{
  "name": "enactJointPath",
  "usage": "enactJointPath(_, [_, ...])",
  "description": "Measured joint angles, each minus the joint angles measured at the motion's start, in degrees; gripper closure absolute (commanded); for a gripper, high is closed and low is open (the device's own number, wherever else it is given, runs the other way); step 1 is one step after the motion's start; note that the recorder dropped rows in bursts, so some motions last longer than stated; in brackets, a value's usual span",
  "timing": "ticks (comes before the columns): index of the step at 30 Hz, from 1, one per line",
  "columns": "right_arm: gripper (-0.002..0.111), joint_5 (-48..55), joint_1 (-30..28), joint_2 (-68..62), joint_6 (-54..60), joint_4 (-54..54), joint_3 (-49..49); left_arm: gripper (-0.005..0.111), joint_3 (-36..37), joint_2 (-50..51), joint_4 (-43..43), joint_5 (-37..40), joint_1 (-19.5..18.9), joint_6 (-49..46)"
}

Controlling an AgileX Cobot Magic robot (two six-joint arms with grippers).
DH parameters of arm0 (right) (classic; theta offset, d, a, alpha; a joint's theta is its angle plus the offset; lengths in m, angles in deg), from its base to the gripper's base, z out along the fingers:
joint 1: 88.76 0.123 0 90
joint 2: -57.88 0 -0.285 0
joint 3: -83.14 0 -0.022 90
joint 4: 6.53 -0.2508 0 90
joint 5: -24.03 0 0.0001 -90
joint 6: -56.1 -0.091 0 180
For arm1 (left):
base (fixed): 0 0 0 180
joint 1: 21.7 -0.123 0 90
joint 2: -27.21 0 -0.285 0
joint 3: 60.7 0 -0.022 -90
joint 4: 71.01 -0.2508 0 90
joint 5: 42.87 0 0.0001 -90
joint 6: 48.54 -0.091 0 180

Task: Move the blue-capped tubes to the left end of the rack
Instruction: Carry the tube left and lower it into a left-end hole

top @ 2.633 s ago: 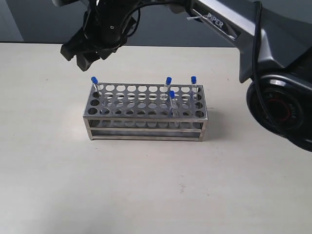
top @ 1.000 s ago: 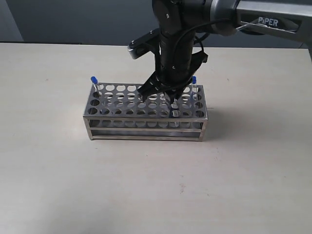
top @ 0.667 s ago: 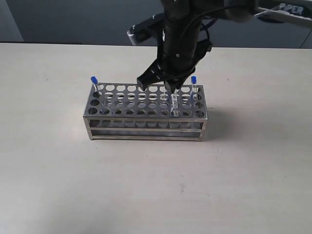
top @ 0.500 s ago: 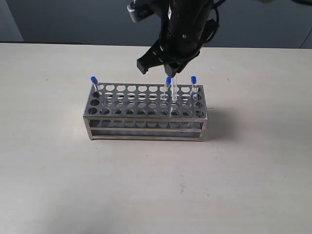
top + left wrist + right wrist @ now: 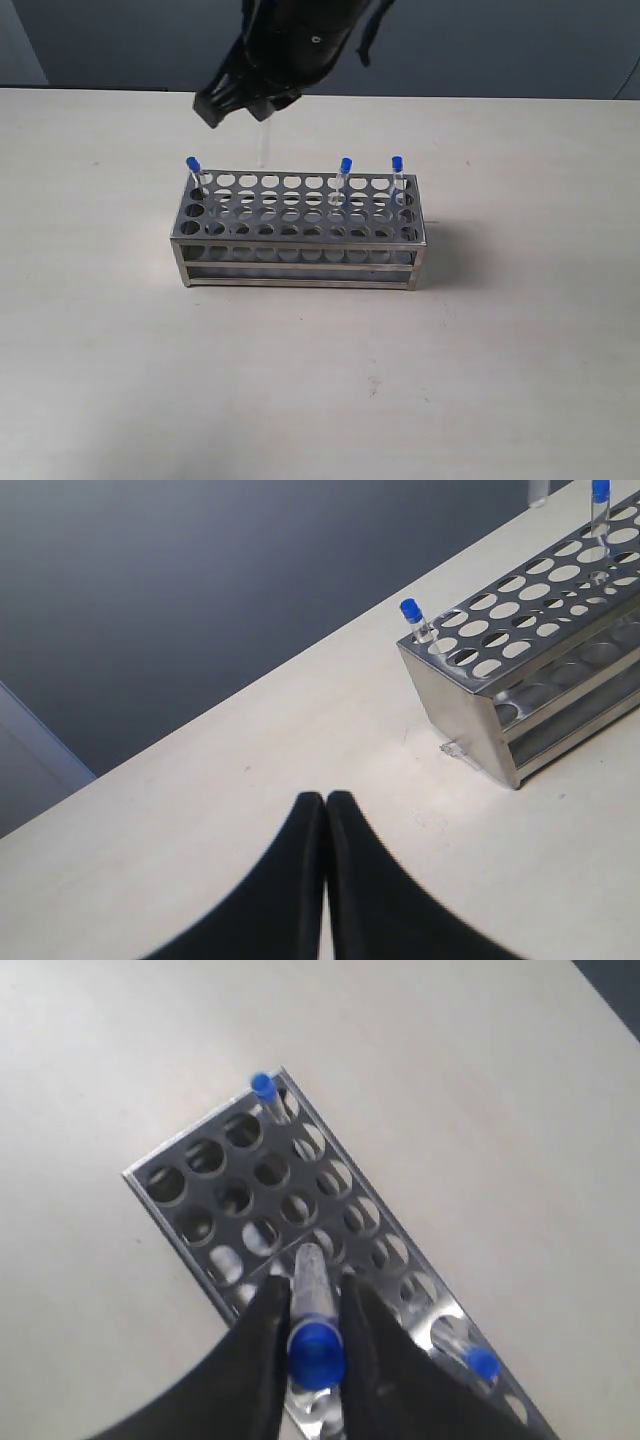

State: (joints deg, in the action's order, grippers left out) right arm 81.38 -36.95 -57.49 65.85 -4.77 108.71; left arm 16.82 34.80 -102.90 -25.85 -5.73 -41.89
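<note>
Blue-capped tube (image 5: 318, 1350) pinched upright in right fingers (image 5: 262, 1335), held clear above rack (image 5: 300, 262) so I can carry it leftward; left fingers (image 5: 290, 880) closed, empty.

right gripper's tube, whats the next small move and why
Probably shift slightly left, then lower the held tube into a free hole beside the left-end tube. The right gripper holds it above the rack, clear of the holes, short of that end.

Pale beige table (image 5: 120, 380), dark wall (image 5: 100, 40)
</note>
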Motion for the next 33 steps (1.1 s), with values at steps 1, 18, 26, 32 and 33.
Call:
enactJointPath(1, [0.109, -0.28, 0.16, -0.93, 1.01, -0.84, 1.34, 0.106, 0.00, 0.00, 0.00, 0.00, 0.00, 0.00])
enactJointPath(18, [0.109, 6.33, 0.38, -20.45, 8.24, -9.26, 23.92, 0.106, 0.00, 0.00, 0.00, 0.00, 0.00, 0.00])
enactJointPath(26, [0.109, 6.43, 0.38, -23.75, 8.41, -9.37, 24.56, 0.106, 0.00, 0.00, 0.00, 0.00, 0.00, 0.00])
enactJointPath(32, [0.109, 5.30, 0.38, -26.05, 8.41, -10.16, 24.66, 0.106, 0.00, 0.00, 0.00, 0.00, 0.00, 0.00])
enactJointPath(33, [0.109, 5.05, 0.38, -26.71, 8.41, -10.56, 24.66, 0.106, 0.00, 0.00, 0.00, 0.00, 0.00, 0.00])
